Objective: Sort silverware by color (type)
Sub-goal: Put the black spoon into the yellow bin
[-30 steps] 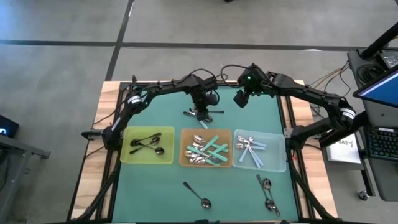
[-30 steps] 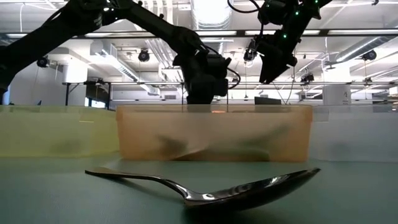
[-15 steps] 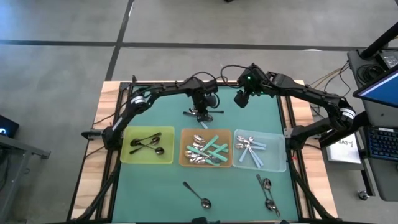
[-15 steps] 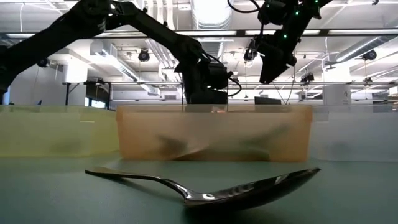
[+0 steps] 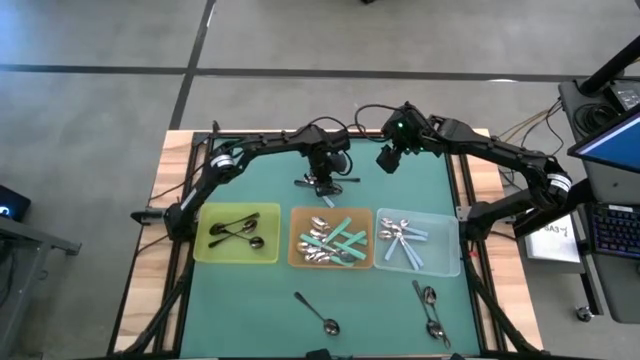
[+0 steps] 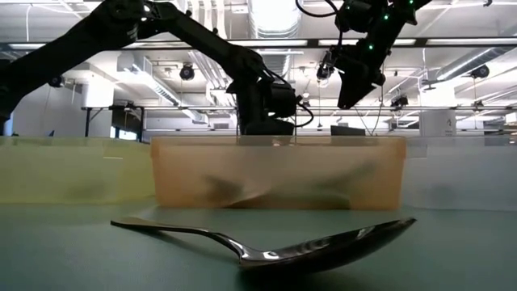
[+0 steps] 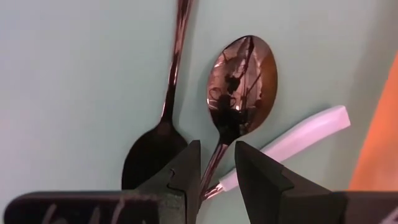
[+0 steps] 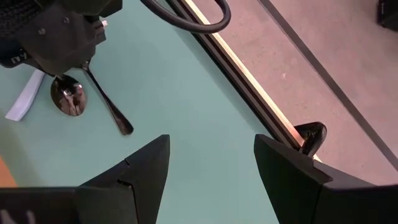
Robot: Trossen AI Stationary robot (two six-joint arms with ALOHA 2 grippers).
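The left gripper (image 7: pixel 216 177) sits low on the green counter (image 5: pixel 255 180), jaws narrowed around the dark-handled shiny spoon (image 7: pixel 239 84) to lift it for sorting, while the right gripper (image 8: pixel 211 165) hangs half open, empty.

**An open-plan robotics lab**

The low view shows a large hall with exposed ceiling ducts (image 6: pixel 271 16) and strip lights. From above, the bench (image 5: pixel 175 165) stands on a bare concrete floor (image 5: pixel 100 110), beside a workstation with a keyboard (image 5: pixel 612 230) and cables.
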